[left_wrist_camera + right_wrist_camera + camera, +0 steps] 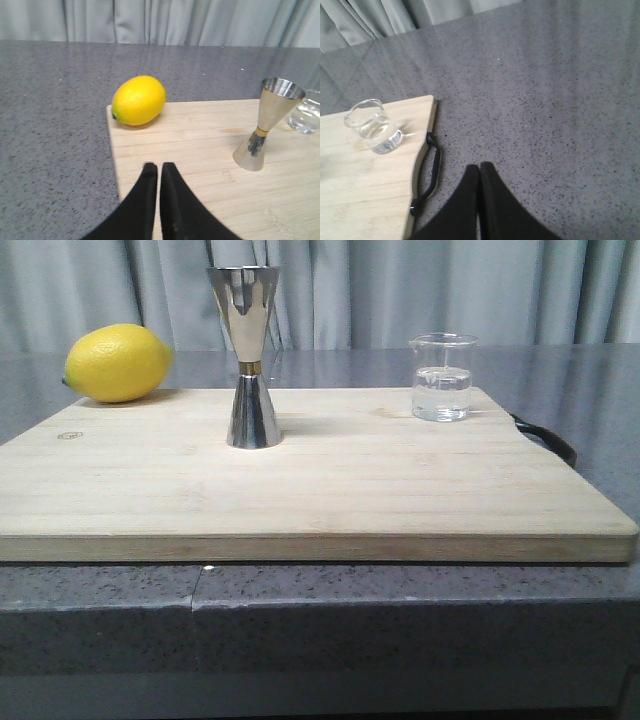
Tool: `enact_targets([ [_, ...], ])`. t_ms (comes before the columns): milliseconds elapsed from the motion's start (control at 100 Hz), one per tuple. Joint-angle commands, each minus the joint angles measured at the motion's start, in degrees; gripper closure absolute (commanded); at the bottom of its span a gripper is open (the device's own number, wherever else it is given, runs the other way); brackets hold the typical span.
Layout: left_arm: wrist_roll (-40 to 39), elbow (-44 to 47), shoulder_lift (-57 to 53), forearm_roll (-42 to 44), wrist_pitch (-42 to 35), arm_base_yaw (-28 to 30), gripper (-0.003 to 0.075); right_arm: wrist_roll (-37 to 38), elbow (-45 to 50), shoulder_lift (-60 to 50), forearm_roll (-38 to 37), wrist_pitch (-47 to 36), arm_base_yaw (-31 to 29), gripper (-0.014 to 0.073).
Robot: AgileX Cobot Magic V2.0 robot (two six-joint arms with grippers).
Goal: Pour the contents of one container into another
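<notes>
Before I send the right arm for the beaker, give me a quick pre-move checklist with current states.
1. Beaker upright on the cutting board, holding clear liquid: ok.
2. Jigger upright, open cup up: ok.
3. Beaker and jigger apart, open board between: ok.
4. Right gripper open for the grasp: not ok, shut, over the counter off the board.
5. Left gripper empty: ok, shut on nothing.
6. Lemon away from the pour path: ok, at the far left corner.

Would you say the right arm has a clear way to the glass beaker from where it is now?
Probably yes. The beaker stands alone near the right end of the board, upright and partly filled. Nothing stands between it and the shut right gripper, which hangs over bare counter beyond the board's handle.
</notes>
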Motion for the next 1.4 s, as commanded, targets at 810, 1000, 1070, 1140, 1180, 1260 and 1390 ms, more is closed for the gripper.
enact_targets([
  [810,-5.3,-2.1,45.7,5.4,-63.9,-35.0,0.0219,-3.6,-2.1,31.0,-6.4,-36.0,18.1,0.0167],
  [1000,-11.7,-3.6,50.8,9.5,-67.3,-35.0,0.0219,-3.6,-2.1,35.4,-6.7,-39.2,19.1,0.0167],
  [1070,-13.0,-4.7,52.4,11.6,-67.7,-35.0,0.0219,-3.6,-2.1,36.5,-6.8,-40.7,19.7,0.0167],
  [1140,-14.6,-5.8,53.4,12.5,-67.7,-35.0,0.0219,-3.6,-2.1,37.4,-7.0,-42.1,20.1,0.0167],
  [1180,-14.9,-6.4,53.9,12.7,-67.7,-35.0,0.0219,-3.6,-2.1,37.7,-7.2,-42.9,20.2,0.0167],
  [1260,-15.6,-7.1,54.6,12.8,-67.7,-35.0,0.0219,-3.6,-2.1,38.4,-8.2,-44.0,20.4,0.0167],
  [1390,-15.9,-8.6,56.3,12.9,-67.9,-35.0,0.0219,-3.6,-2.1,39.1,-8.3,-46.4,20.4,0.0167],
])
